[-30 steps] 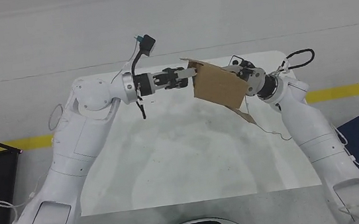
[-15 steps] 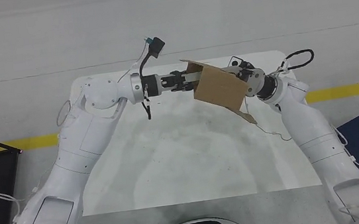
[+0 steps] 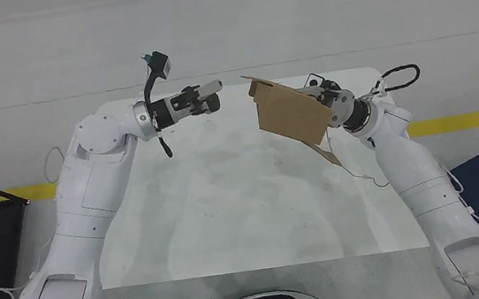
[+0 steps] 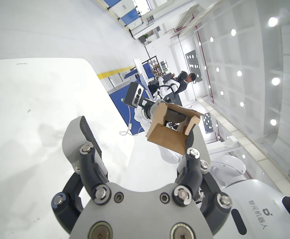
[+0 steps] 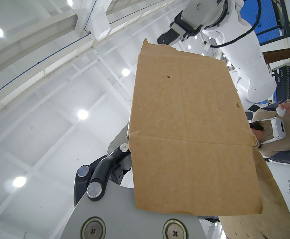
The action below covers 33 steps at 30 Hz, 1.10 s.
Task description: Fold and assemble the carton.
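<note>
A two-armed robot holds a brown carton aloft over the far right part of a white table, clear of the tabletop. The right gripper is clamped on the carton's side panel, at the end nearest the table's right edge. From the right wrist view, a broad creased cardboard panel covers the fingertips, and only the dark finger linkage shows beside it.

The carton is partly folded and tilted, with its open end turned toward the middle of the table. From the left wrist view its hollow inside can be seen, with short side walls standing up round a flat floor panel. A loose flap hangs from its lower side, down toward the table's right edge.

The left gripper hangs above the table's far edge, about midway along it, apart from the carton with bare tabletop between them. Its jaws are spread wide and hold nothing, the ribbed dark pads facing each other across the gap.
</note>
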Available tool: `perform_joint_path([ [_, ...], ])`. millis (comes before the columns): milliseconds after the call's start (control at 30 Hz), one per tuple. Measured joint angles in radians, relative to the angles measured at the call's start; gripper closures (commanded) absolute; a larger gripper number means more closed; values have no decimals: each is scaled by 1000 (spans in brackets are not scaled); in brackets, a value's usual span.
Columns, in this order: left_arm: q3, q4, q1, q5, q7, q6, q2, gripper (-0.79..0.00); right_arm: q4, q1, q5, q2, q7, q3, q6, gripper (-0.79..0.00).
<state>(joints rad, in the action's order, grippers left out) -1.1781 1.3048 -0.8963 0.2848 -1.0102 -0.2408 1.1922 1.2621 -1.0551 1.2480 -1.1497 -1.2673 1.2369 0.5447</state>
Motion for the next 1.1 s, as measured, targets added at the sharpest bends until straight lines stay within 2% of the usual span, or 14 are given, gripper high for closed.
perform_joint_path([
  [300,124,-108,105,22,11,17,37,-677,8,-1,6,2,-12,-2,-5,0],
  [500,197,-121,154,2,6,8,59,-686,16,-7,9,6,-13,1,-5,0],
  [833,224,-118,167,2,-2,-7,69,-696,19,-9,19,10,-10,-3,-2,0],
  [1100,197,-90,144,1,-18,-22,60,-708,-3,-1,22,10,4,-4,-6,0],
])
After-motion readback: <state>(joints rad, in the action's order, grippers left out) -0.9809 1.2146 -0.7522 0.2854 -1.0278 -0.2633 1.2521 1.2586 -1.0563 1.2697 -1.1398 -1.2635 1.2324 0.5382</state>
